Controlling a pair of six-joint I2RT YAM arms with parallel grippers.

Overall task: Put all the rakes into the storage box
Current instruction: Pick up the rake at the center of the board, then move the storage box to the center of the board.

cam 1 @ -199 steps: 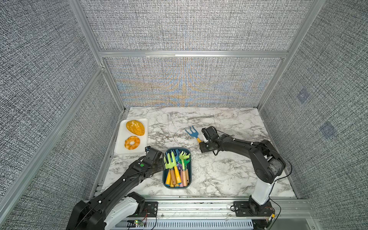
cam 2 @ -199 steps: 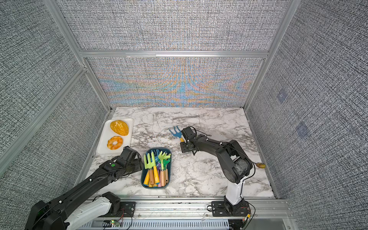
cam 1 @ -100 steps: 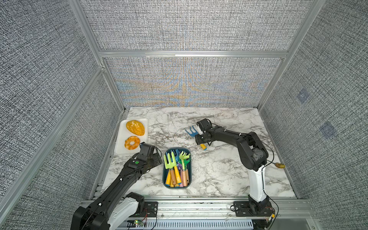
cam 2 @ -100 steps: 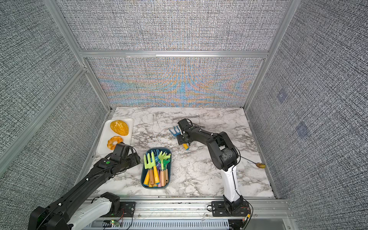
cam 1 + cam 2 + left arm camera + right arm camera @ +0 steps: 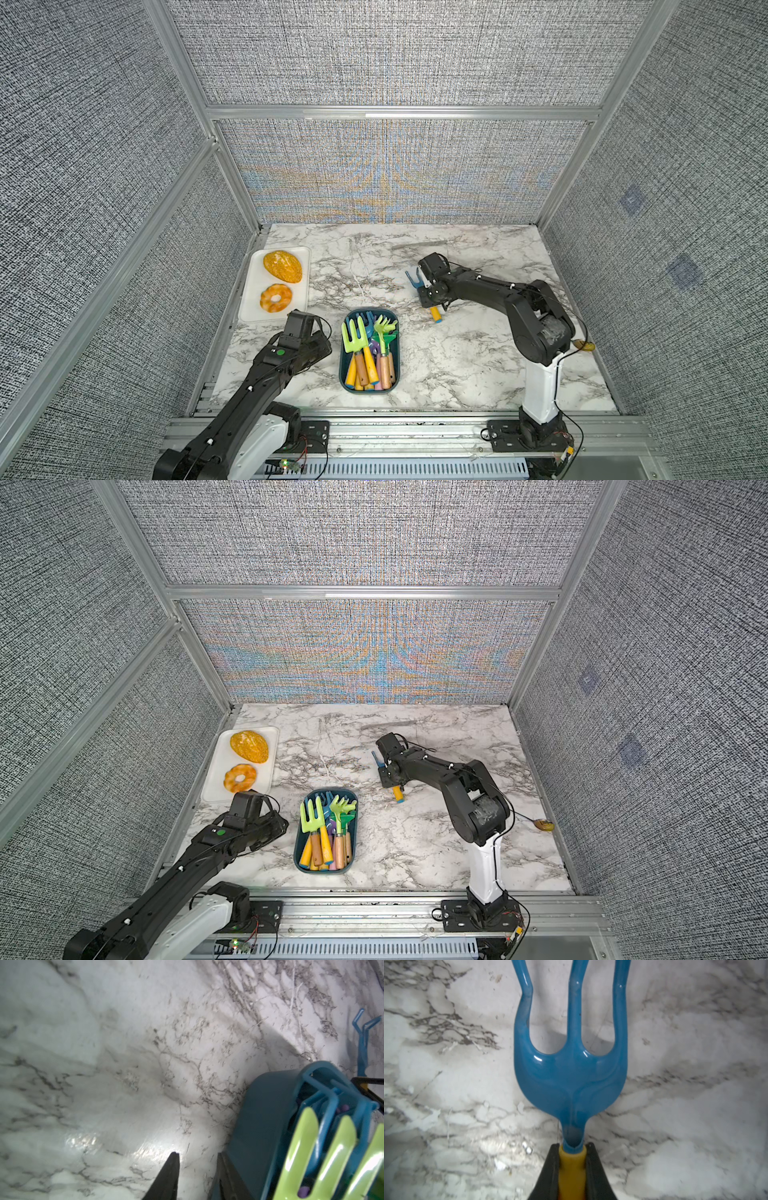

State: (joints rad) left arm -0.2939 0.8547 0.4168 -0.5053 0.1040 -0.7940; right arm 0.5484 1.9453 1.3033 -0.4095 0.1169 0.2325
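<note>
- Looking at your tabletop (image 5: 457,365): the storage box (image 5: 341,370) sits near its front, holding toy tools (image 5: 368,353).
- Your right end effector (image 5: 572,1148) clamps the rake (image 5: 571,1076) by its yellow handle, beyond the box.
- Your left end effector (image 5: 197,1159): slightly parted, empty, beside the box.

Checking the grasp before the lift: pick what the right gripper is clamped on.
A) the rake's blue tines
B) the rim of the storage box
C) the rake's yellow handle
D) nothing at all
C: in the right wrist view the right gripper is closed on the rake at its yellow handle, just below the blue head.
</note>
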